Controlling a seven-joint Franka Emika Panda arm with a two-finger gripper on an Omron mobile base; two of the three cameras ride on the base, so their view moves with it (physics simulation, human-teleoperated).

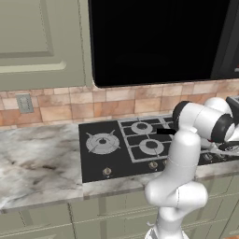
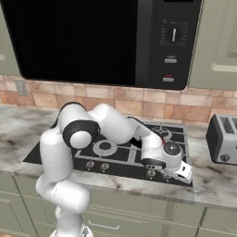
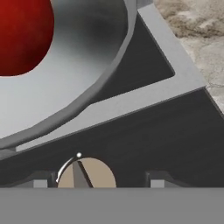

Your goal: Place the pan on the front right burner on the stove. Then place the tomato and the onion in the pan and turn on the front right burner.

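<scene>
The shiny silver pan (image 3: 57,96) sits on the grey grate (image 3: 131,105) of the black stove (image 1: 100,161), close in the hand view. It hides the front right burner beneath it. One red ball (image 3: 22,35) lies inside the pan; I cannot tell whether it is the tomato or the onion. The pan's black handle (image 1: 164,131) pokes out left of my arm. My gripper (image 3: 98,183) hangs open just above a tan stove knob (image 3: 86,175) at the stove's front right edge. The knob lies between the fingertips (image 3: 40,183) without touching them. My gripper (image 2: 172,177) shows at that same corner.
More silver knobs (image 2: 105,165) line the stove's front edge. A star-shaped burner (image 1: 102,142) is at the stove's left. A dark toaster (image 2: 222,139) stands on the marble counter (image 1: 37,163) to the right. A black microwave (image 2: 92,37) hangs overhead.
</scene>
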